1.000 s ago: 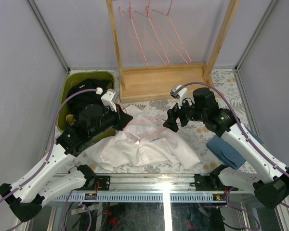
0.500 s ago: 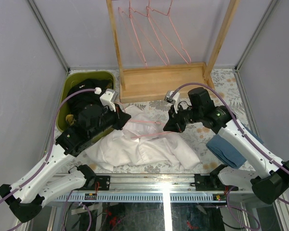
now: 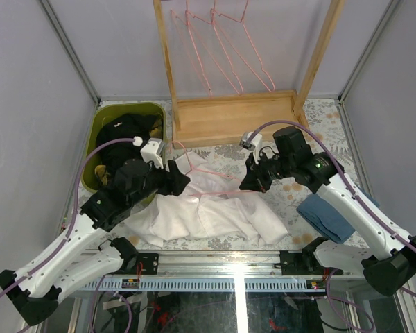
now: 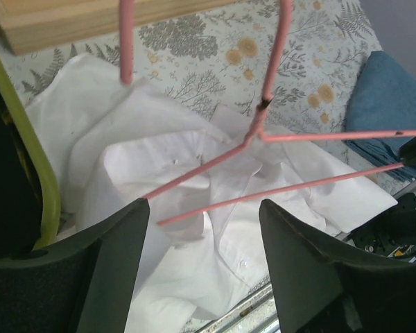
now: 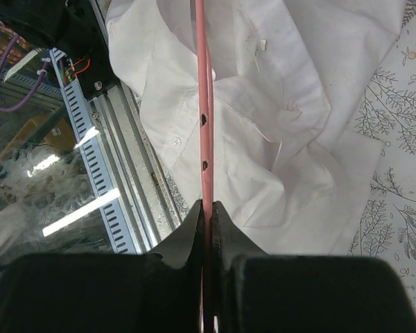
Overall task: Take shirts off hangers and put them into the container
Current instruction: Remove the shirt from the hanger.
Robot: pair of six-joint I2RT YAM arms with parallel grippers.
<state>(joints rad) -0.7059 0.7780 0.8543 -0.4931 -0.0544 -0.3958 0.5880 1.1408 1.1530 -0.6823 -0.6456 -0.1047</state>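
pinching hanger (image 5: 205,125) | right claw (image 5: 206,208) high over shirt (image 5: 277,104) | left claw (image 4: 202,208) agape

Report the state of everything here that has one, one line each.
left gripper: open, gripping nothing.
right gripper: shut on the pink hanger.
pink hanger: held over the white shirt.
white shirt: crumpled on the table.
container: holding dark shirts.
rack hangers: hanging empty.
blue cloth: folded on the table.
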